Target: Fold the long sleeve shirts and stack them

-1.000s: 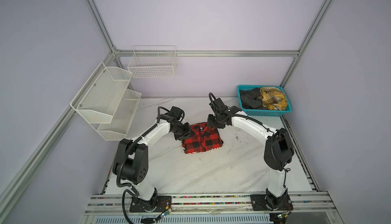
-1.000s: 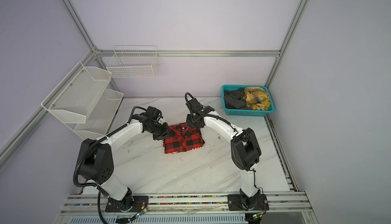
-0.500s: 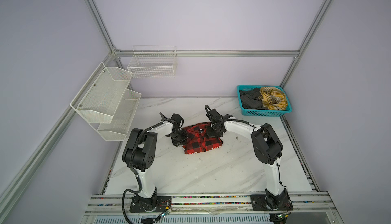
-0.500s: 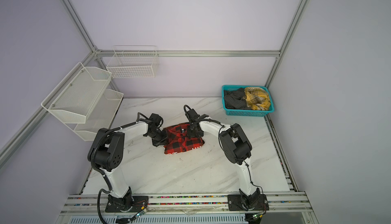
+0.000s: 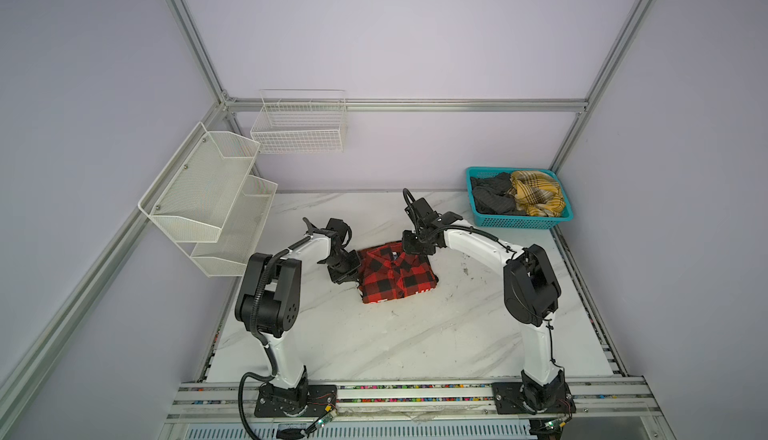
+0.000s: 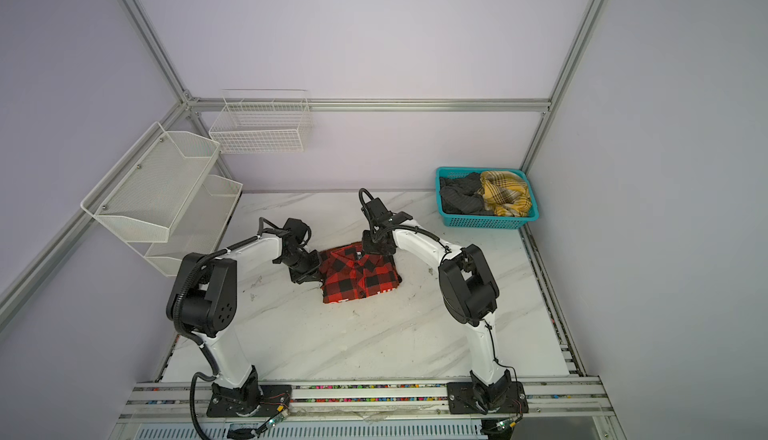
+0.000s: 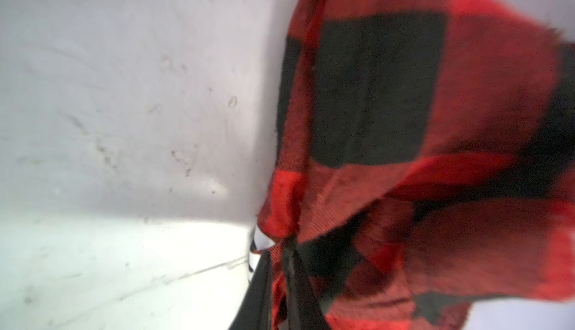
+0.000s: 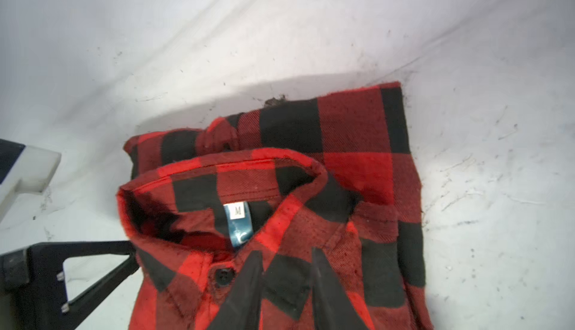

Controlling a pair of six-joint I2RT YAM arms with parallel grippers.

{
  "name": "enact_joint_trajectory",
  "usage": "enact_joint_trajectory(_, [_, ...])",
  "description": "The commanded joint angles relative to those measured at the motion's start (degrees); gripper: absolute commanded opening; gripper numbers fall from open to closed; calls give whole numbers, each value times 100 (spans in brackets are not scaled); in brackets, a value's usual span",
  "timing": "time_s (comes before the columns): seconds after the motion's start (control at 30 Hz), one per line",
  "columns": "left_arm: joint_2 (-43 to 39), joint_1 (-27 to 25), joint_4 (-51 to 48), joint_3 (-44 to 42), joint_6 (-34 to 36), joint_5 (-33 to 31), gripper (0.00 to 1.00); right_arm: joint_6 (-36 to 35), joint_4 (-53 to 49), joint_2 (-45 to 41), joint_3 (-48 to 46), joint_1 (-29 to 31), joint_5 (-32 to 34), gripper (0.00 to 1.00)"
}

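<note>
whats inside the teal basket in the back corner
Inside the teal basket lie two crumpled garments: a dark grey shirt and a yellow plaid shirt. They cover its floor, so anything beneath is hidden.

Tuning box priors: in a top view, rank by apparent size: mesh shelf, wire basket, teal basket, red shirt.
1. mesh shelf, clearly largest.
2. teal basket and wire basket, about alike; the wire one is mounted higher, so no ranking.
3. red shirt, slightly smaller.

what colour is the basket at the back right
The basket is teal; a top view shows it best.
</note>
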Motion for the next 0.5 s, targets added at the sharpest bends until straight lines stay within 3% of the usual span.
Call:
enact_joint_trajectory(0.0, [-455, -35, -471, 995, 113, -204, 14, -76, -204, 73, 71, -159, 116, 25])
enact_joint_trajectory(0.2, [-186, -486, -418, 1362, -42, 51, 20, -263, -119, 524, 172, -182, 86, 20])
enact_joint_trajectory(0.47, [806, -342, 209, 1274, -268, 240, 20, -341, -11, 842, 135, -214, 18, 20])
